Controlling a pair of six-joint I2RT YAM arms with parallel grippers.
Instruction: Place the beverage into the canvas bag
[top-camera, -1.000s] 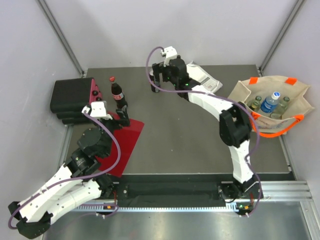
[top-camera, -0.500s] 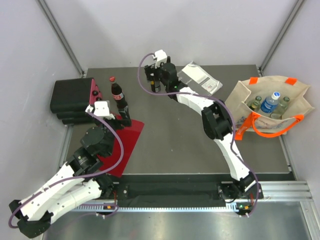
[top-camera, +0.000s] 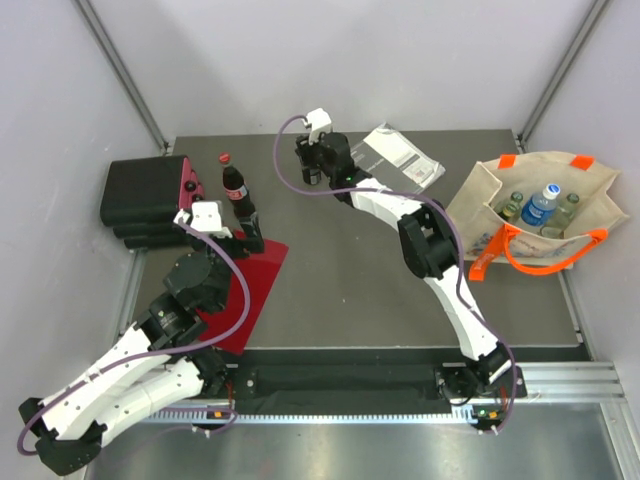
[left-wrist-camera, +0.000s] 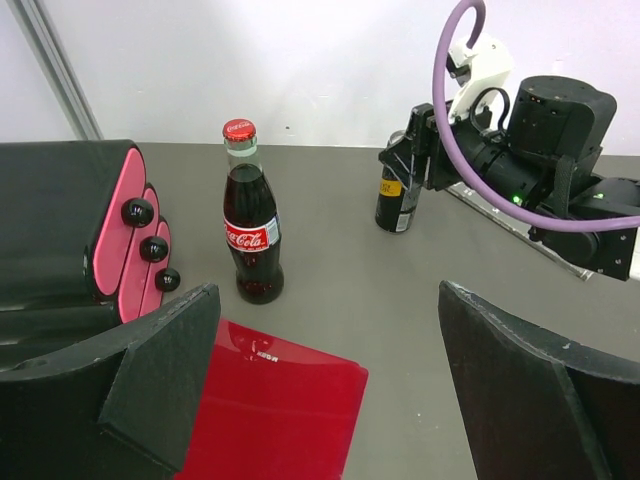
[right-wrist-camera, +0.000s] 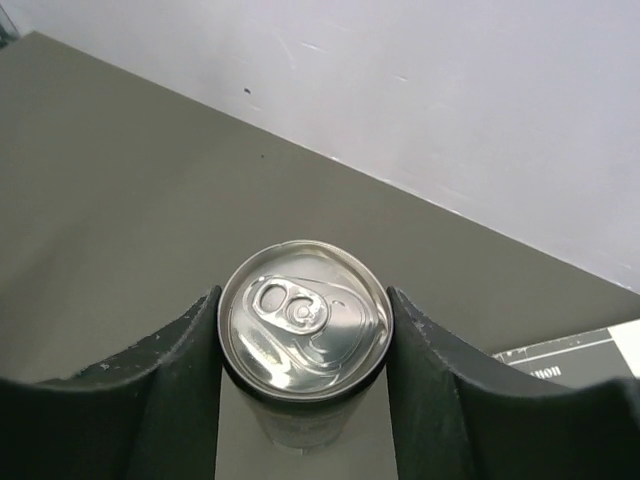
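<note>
The beverage, a dark can (right-wrist-camera: 305, 320) with a silver pull-tab top, stands upright at the back of the table (top-camera: 313, 172) (left-wrist-camera: 398, 196). My right gripper (right-wrist-camera: 303, 300) (top-camera: 312, 163) is shut on it, one finger pressed to each side of the rim. The beige canvas bag (top-camera: 478, 196) with orange handles stands open at the far right, with bottles inside. My left gripper (left-wrist-camera: 328, 295) (top-camera: 248, 228) hangs open over the left of the table with nothing between its fingers.
A glass cola bottle (left-wrist-camera: 251, 225) (top-camera: 235, 186) with a red cap stands near the left gripper. A black case with a pink side (top-camera: 145, 192) lies far left, a red folder (top-camera: 250, 290) below it. A flat grey packet (top-camera: 400, 155) lies beside the right arm.
My right arm swung left to the can and its jaws closed onto it. The left arm barely moved and stayed open.
</note>
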